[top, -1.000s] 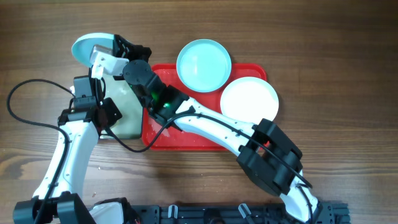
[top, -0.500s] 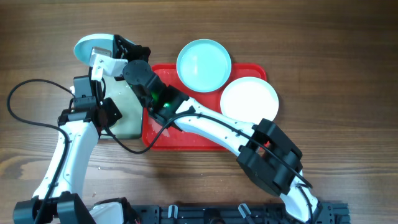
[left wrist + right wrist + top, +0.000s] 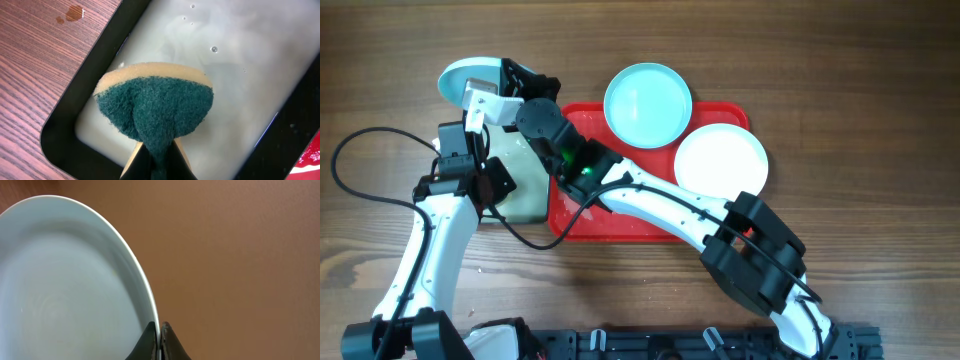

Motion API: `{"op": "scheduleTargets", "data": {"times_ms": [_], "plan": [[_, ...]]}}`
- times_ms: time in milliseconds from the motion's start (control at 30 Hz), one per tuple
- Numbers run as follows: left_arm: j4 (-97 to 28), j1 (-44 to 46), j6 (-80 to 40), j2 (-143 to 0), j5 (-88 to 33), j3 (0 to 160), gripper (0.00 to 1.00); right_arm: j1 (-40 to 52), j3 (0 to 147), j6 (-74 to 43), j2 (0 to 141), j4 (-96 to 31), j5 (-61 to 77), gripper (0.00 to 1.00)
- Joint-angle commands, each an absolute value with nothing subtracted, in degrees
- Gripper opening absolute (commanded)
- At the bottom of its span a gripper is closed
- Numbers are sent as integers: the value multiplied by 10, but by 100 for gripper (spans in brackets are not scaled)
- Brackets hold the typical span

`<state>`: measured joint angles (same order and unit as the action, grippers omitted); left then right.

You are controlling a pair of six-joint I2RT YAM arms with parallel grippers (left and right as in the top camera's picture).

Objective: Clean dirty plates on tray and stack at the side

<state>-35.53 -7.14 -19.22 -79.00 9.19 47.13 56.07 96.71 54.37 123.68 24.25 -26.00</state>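
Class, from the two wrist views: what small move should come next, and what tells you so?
Probably carry the sponge to the turquoise plate and wipe its face. The left gripper is shut on the sponge above the cloudy water in the black-rimmed tray, while the right gripper pinches the plate's rim, apart from it.

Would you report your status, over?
Left tool shut on sponge. Right tool shut on turquoise plate rim. Other turquoise plate, white plate at red tray. Nothing blocking.

The right gripper (image 3: 159, 326) is tipping its 1 turquoise plate (image 3: 460, 78) slightly, so from overhead the plate is looking narrower and drifting a touch toward the robot. The left gripper (image 3: 155, 150), clamped on the sponge (image 3: 155, 107), is holding still.
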Motion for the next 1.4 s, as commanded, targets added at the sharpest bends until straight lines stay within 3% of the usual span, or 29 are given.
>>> {"op": "scheduleTargets", "data": {"times_ms": [0, 833, 1133, 1367], "plan": [[-351, -69, -200, -780, 101, 468, 4, 568, 980, 553, 1244, 245, -257, 4], [-351, -69, -200, -780, 101, 468, 4, 568, 980, 552, 1244, 291, -257, 4], [-351, -69, -200, -780, 101, 468, 4, 567, 980, 331, 1244, 264, -261, 4], [-351, -69, -200, -780, 101, 468, 4, 567, 980, 293, 1243, 243, -261, 4]]}}
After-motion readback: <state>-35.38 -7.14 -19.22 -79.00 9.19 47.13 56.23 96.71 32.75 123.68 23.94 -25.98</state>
